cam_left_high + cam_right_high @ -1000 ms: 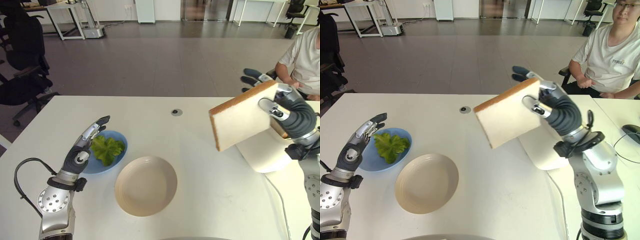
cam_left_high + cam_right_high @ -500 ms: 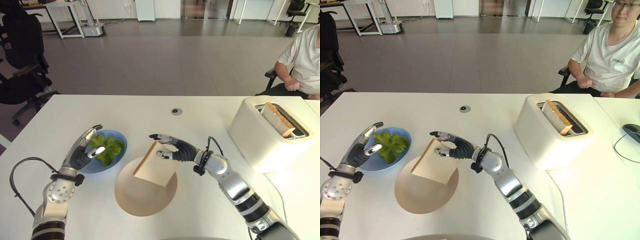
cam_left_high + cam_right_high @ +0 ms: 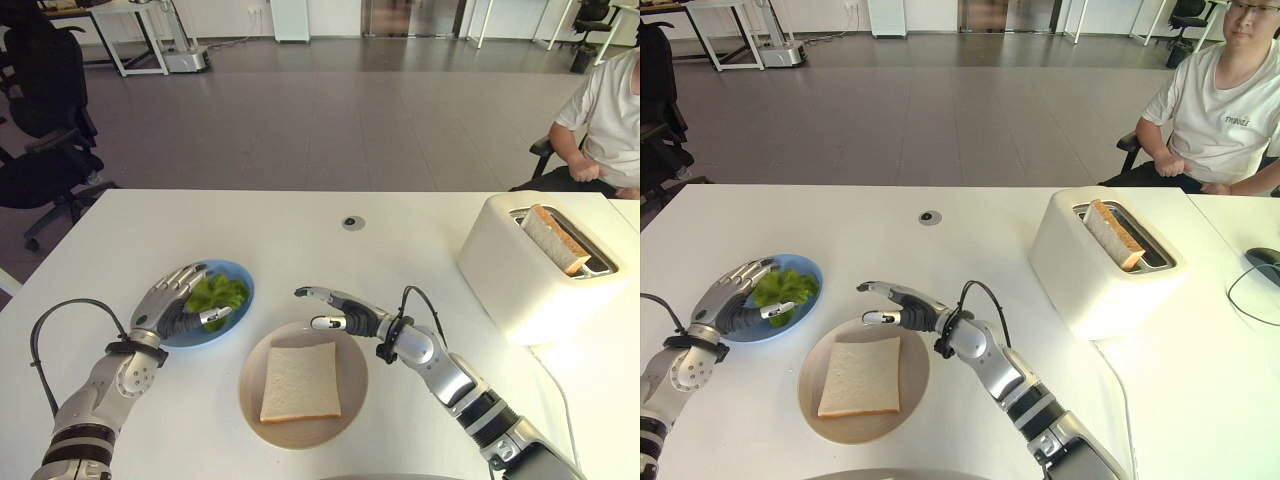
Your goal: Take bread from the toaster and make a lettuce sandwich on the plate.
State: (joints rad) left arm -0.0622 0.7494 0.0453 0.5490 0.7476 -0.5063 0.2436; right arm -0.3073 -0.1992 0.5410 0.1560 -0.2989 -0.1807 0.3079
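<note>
A slice of white bread (image 3: 300,381) lies flat on the beige plate (image 3: 355,365) near the table's front. My right hand (image 3: 335,308) hovers open just behind the plate's far rim, holding nothing. A green lettuce leaf (image 3: 222,292) lies in the blue bowl (image 3: 243,297) to the plate's left. My left hand (image 3: 178,305) sits over the bowl's left side, its fingers spread and bent over the leaf and the thumb beside it. At the right stands the white toaster (image 3: 520,275) with a second slice of bread (image 3: 555,238) sticking up from its slot.
A small round grommet (image 3: 353,224) sits in the tabletop behind the plate. A dark mouse (image 3: 1265,262) rests on the neighbouring table at far right. Bare white table lies between the plate and the toaster.
My right hand laid the slice flat on the plate, let go and drew back behind the rim. My left hand moved down and right onto the lettuce.
</note>
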